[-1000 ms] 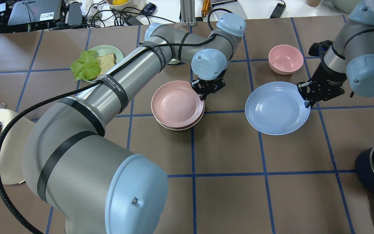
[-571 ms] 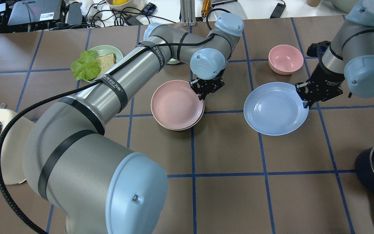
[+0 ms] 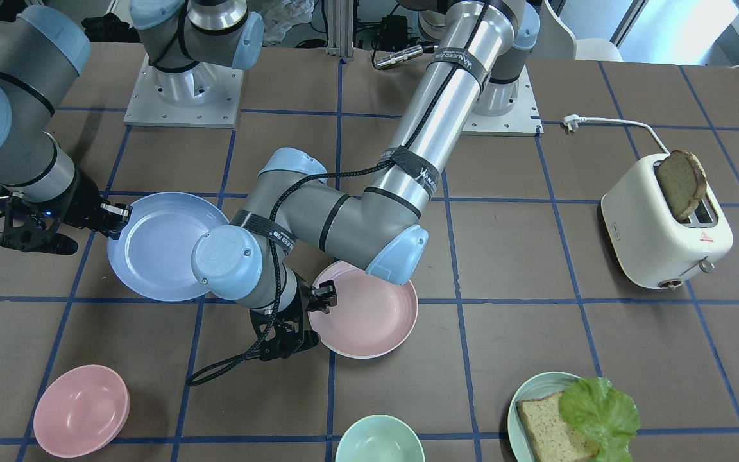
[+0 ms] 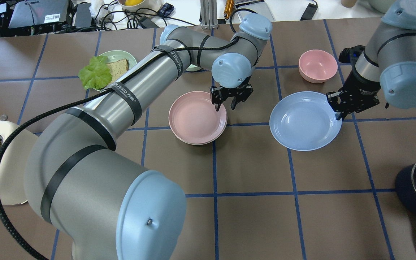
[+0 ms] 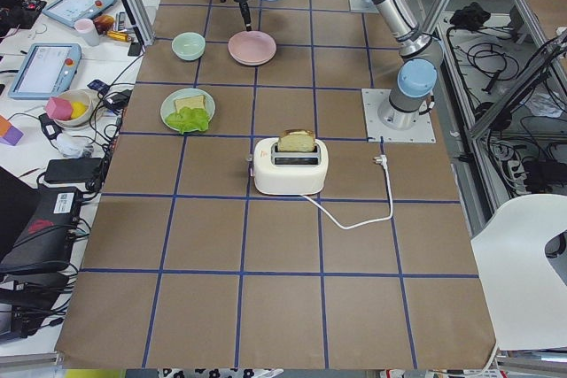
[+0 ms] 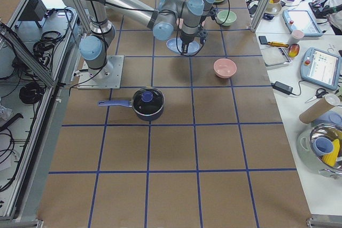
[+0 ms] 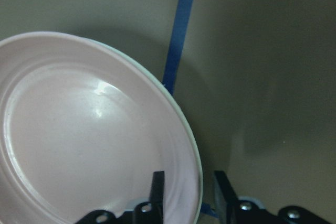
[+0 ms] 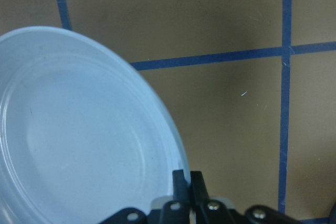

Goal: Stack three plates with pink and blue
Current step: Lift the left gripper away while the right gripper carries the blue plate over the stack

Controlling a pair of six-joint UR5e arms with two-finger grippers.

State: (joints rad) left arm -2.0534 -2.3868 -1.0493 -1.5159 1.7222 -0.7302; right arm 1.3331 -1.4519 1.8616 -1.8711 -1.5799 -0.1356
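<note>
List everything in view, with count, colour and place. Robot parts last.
pink plate: one, pale pink, table centre, atop the cream plate
cream plate: one, cream, under it, only an edge shows
blue plate: one, light blue, right of the stack
pink bowl: one, pink, beyond the blue plate
teal bowl: one, pale teal, far side
teal plate: one, pale teal, far left, bearing bread and lettuce
toaster: one, cream, left end, holding a brown slice
pot: one, dark blue, near right
left pincer: open, astride the pink plate's rim
right pincer: shut on the blue plate's rim
</note>
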